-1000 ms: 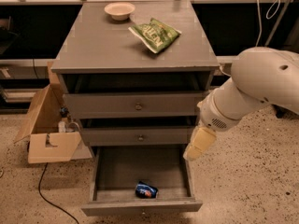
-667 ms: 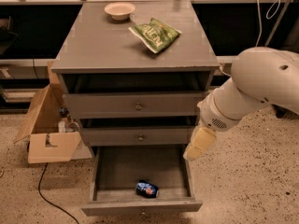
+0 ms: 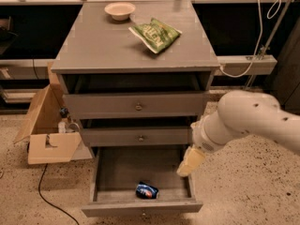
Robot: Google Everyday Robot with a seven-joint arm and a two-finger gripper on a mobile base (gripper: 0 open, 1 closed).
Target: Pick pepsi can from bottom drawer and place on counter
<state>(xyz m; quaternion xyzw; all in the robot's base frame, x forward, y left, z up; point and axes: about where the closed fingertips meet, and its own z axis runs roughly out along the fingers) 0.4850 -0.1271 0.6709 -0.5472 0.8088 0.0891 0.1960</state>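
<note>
Barely started. Bottom drawer (image 3: 95, 177) is pulled open, so access is done, but nothing is grasped yet. Pepsi can (image 3: 146, 191) lies on its side on the drawer floor, near the front edge, roughly mid-width. Gripper (image 3: 191, 161) hangs over the drawer's right edge, above the can and well apart from it, carrying nothing; wide or narrow, cannot tell. Left to do, by my read: reach down, grip the can, lift it out, set it on the counter (image 3: 103, 41). Counter has a green chip bag (image 3: 155, 33) toward the back right corner and a bowl (image 3: 120, 10) at the back edge.
</note>
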